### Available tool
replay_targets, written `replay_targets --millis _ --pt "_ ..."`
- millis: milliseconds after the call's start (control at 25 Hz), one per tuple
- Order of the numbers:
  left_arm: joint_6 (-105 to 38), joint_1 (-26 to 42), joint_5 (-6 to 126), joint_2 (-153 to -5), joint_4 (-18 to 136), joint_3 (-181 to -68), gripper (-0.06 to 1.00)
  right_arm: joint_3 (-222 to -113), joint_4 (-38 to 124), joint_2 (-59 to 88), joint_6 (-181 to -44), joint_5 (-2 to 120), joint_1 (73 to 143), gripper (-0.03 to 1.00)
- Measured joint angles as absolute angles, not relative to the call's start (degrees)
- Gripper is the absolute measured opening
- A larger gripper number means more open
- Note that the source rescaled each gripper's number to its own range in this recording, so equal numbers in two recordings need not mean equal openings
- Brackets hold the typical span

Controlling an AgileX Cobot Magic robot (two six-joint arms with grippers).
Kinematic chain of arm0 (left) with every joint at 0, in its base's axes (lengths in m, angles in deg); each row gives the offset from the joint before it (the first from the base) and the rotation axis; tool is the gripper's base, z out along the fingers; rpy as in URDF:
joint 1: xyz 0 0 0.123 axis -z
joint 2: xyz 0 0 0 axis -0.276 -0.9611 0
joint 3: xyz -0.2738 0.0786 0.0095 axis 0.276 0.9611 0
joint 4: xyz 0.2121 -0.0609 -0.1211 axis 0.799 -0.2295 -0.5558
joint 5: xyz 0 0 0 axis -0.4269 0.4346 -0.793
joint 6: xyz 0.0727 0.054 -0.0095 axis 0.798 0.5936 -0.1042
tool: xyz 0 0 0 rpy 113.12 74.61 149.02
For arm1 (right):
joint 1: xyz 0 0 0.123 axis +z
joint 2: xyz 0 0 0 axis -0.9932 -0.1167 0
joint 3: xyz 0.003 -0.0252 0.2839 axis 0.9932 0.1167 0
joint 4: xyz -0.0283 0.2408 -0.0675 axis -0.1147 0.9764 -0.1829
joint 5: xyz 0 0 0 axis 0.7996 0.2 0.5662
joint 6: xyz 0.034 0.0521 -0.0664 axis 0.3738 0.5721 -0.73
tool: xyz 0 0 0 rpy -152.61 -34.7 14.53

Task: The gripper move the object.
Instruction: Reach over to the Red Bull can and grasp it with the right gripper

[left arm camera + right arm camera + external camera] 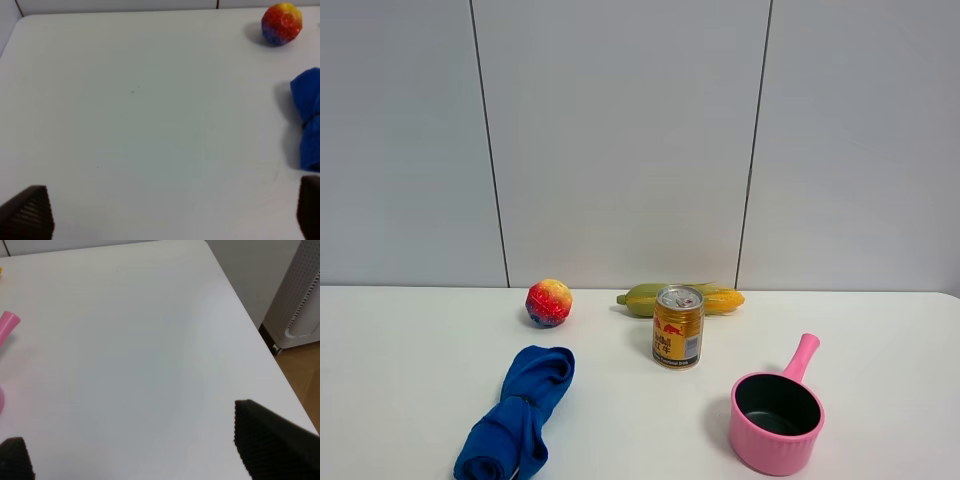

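Can: I saw the little gold can (pixel 678 327) standing up straight near the middle of the white worktop (pixel 410 350). Its silver top faced up. It had a red picture and blue letters on its side. Nothing was holding it.
Behind the can: a yellow and green corn cob (pixel 642 299) lay on its side just behind the can. The can hid the middle of the corn. I could not tell if the two touched.
Left of the can: a red and yellow ball (pixel 549 302) sat near the wall, apart from the can.
Front left: a blue cloth (pixel 520 412) lay bunched up in a long heap, nearer to me than the ball and well apart from the can.
Front right: a pink pot (pixel 776 420) sat with its dark inside showing. Its pink handle (pixel 801 357) pointed back toward the wall. The pot was near the can but did not touch it.
Left gripper: the left gripper (pixel 172 205) hung over bare worktop. Its black fingers (pixel 30 215) were spread wide apart with nothing between them. The ball and the blue cloth showed at the far edge of its camera.
Right gripper: the right gripper (pixel 132 440) hung over bare worktop by the worktop's edge. Its black fingers (pixel 270 440) were spread wide apart too, holding nothing. The tip of the pink handle and a bit of the pot showed on one side.
Past the edge: a white box with small holes (pixel 302 295) stood on a brown floor (pixel 300 370).
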State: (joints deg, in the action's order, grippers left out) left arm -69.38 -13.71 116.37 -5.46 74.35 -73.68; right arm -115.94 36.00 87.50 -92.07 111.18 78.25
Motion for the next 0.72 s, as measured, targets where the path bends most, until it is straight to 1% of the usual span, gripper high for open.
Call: replay_targets --millis 40,720 --pt "-69.38 -13.71 116.37 -5.46 74.35 -73.68 1.00 -115.94 36.00 87.50 -92.07 111.18 78.25 0.51" --pt "-69.38 -13.71 116.37 -5.46 74.35 -73.68 1.00 -115.94 36.00 87.50 -92.07 111.18 78.25 0.51"
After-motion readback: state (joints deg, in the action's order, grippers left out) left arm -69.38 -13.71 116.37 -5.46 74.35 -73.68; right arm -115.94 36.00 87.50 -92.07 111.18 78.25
